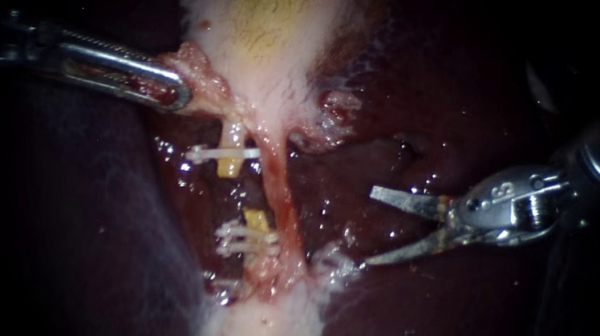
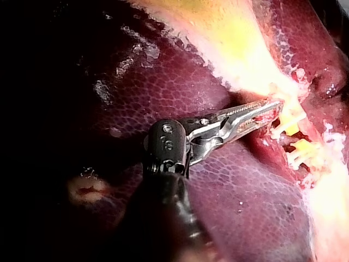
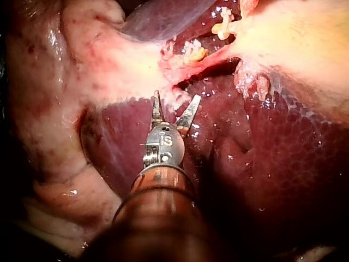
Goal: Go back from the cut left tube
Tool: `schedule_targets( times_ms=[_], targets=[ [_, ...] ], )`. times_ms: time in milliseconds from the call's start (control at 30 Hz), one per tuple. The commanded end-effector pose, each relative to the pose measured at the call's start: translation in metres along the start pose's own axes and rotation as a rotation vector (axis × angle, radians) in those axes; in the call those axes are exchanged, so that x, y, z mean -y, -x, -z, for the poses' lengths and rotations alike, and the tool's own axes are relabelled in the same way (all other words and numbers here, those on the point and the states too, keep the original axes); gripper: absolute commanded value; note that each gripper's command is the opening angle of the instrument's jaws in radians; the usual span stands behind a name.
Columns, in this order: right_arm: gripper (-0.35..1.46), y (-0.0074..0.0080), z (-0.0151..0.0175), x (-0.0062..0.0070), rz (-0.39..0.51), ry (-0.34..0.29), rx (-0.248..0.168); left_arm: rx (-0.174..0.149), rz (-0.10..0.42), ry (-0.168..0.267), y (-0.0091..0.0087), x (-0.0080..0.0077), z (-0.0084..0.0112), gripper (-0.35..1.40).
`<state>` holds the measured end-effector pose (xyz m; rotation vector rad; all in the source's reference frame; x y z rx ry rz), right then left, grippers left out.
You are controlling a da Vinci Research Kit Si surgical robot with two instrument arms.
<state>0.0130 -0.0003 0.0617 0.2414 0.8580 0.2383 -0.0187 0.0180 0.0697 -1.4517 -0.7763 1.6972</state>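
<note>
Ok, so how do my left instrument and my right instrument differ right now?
The left instrument has its jaws shut on pale tissue; the right instrument has its jaws open, holding nothing. The left instrument's jaws are long, blunt and slotted; the right instrument's are thin, flat blades. The left instrument sits close to the cut left tube; the right instrument hangs over the liver, apart from that tube. Both have metal tips.

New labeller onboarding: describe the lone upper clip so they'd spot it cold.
From the pale gallbladder, go down to where it narrows beside the left instrument. Below, a white clip crosses a yellow-tipped tube stump. It sits alone above the cut; the other clips bunch below.
</note>
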Motion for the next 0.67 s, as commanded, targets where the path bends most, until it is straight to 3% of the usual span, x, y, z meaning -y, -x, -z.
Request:
schedule_targets(
  times_ms=[33,667],
  targets=[
    [1.45,0.0000,0.0000,0.0000,-0.001,0.000,0.000,-0.001,-0.001,-0.001,0.0000,0.0000,-0.0002,-0.35],
    [1.45,0.0004,0.0004,0.0000,0.001,-0.002,-0.001,-0.006,-0.010,-0.015,0.0010,0.0025,-0.0045,-0.35]
  ],
)
